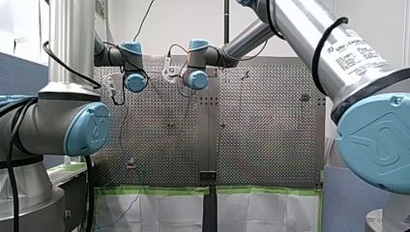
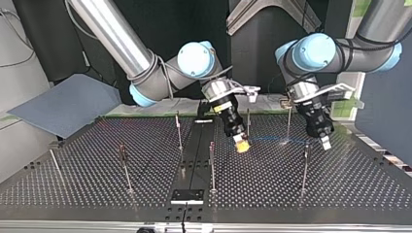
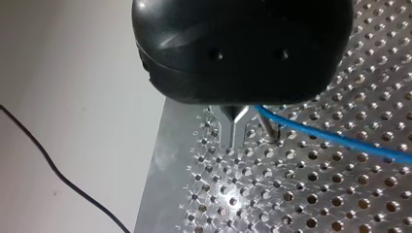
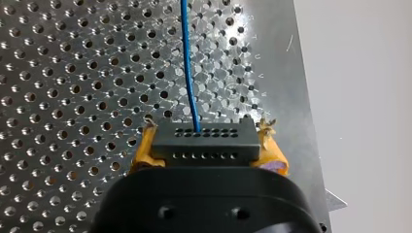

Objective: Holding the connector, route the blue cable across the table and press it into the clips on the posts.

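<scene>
R claw (image 4: 207,145) clamped on connector (image 4: 204,138) so blue cable (image 4: 188,63) trails taut ahead, 12 o'clock; L claw (image 3: 236,138) closed beside cable, prob. guiding.

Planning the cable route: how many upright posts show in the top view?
7 in the top view, left to right: first post, second, third, fourth, fifth, sixth, seventh. Others may be hidden.

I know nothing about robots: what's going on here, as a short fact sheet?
Surface: perforated metal table with thin metal posts
Right jaws: shut on dark grey rectangular connector, yellow pads either side
Cable: thin blue cable runs from the connector across the table
Left jaws: shut, cable passing beside them
Clipped into posts: cannot tell
</scene>
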{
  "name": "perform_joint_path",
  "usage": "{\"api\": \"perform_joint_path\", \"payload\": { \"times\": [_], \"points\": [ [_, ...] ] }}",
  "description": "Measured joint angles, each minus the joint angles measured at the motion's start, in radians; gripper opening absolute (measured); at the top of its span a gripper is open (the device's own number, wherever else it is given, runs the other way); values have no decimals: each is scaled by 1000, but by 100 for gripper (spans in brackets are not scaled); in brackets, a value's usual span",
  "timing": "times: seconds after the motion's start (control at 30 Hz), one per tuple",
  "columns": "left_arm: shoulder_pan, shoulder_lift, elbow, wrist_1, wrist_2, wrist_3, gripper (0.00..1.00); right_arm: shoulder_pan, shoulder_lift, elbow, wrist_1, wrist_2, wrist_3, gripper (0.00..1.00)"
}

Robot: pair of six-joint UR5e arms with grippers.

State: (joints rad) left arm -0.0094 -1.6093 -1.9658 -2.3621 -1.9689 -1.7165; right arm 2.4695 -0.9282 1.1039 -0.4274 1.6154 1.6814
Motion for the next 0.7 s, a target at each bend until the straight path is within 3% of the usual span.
{"api": "perform_joint_path", "payload": {
  "times": [0.43, 0.7],
  "points": [
    [37, -83, 67, 30, 53, -23, 0, -4, 9, -20, 1, -1, 0, 0],
    [59, -94, 73, 31, 68, -36, 0, -13, 10, -24, 2, -2, 0, 0]
  ]
}}
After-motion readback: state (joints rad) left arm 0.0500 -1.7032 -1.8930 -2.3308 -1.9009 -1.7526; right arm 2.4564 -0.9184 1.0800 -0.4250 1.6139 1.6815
